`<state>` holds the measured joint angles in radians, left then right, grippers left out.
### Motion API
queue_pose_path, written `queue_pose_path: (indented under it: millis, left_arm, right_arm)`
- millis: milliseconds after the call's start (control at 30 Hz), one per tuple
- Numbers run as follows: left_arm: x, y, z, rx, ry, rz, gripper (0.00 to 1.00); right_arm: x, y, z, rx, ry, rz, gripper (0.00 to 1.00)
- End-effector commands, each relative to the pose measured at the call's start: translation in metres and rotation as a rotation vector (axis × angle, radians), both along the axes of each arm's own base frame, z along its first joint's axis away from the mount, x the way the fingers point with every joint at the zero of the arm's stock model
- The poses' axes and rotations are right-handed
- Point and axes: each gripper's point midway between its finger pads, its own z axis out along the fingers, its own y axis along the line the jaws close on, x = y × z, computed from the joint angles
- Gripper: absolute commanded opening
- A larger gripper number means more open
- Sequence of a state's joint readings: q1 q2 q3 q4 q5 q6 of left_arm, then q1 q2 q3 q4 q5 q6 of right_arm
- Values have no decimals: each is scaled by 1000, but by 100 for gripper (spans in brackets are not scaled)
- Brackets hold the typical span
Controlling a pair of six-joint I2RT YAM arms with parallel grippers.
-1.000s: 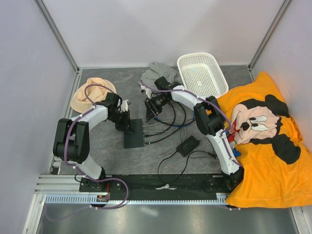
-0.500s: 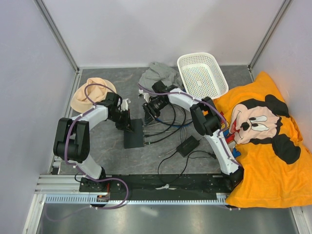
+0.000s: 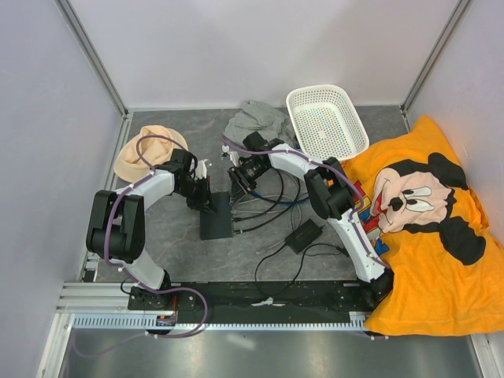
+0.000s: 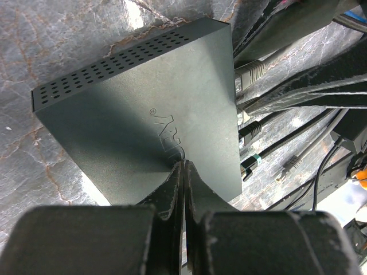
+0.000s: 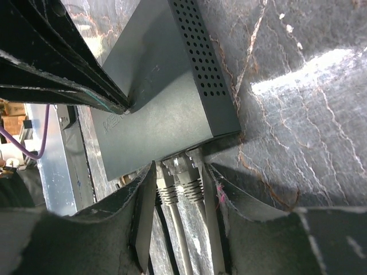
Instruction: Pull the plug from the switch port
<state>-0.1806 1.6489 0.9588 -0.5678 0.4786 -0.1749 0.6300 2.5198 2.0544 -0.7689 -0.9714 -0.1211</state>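
The flat black switch (image 3: 215, 216) lies on the grey mat, its port row on the right side. My left gripper (image 3: 201, 194) is shut and empty, its tips (image 4: 182, 165) pressed on the switch's top (image 4: 143, 109). Several plugs (image 4: 250, 71) sit in the ports. My right gripper (image 3: 240, 175) is open at the port side. In the right wrist view its fingers (image 5: 143, 212) straddle two grey plugs (image 5: 179, 184) seated in the switch (image 5: 166, 109), with small gaps on each side. The left gripper's fingers (image 5: 63, 69) also show there on the switch's top.
Black and grey cables (image 3: 272, 206) trail right from the switch and curve back under my right arm, near a small power brick (image 3: 303, 235). A white basket (image 3: 327, 118) and a grey cloth (image 3: 253, 118) are at the back, a tan hat (image 3: 146, 151) at the left, and an orange pillow (image 3: 425, 220) at the right.
My right gripper has moved left toward the switch's port side and now straddles the plugs. The left gripper has stayed on the switch.
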Motion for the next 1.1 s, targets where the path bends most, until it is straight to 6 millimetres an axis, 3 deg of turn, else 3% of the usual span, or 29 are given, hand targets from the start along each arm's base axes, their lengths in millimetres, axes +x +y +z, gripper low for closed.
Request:
queue_pose_path:
  millis: [0,567,867,1000,1067]
  left_arm:
    - [4,-1,-4,-5,-6,4,4]
    - [4,-2,-7,-9,-5,4,4]
    - [5,-2,-7,-11,-8,5,4]
    - [5,-2,-7,-13,-8,5,4]
    - [5,-2,-8,-12,-7,5,4]
  right_arm:
    - [5,6,-16,-9,-26,3,45]
    - [9,6,-33,-101,-94,-17,28]
    - [9,-5,-41,-172,-168,10,12]
    - [12,-12,-42,-209,-209,21,0]
    - [13,-14,-41,-216,-219,25,0]
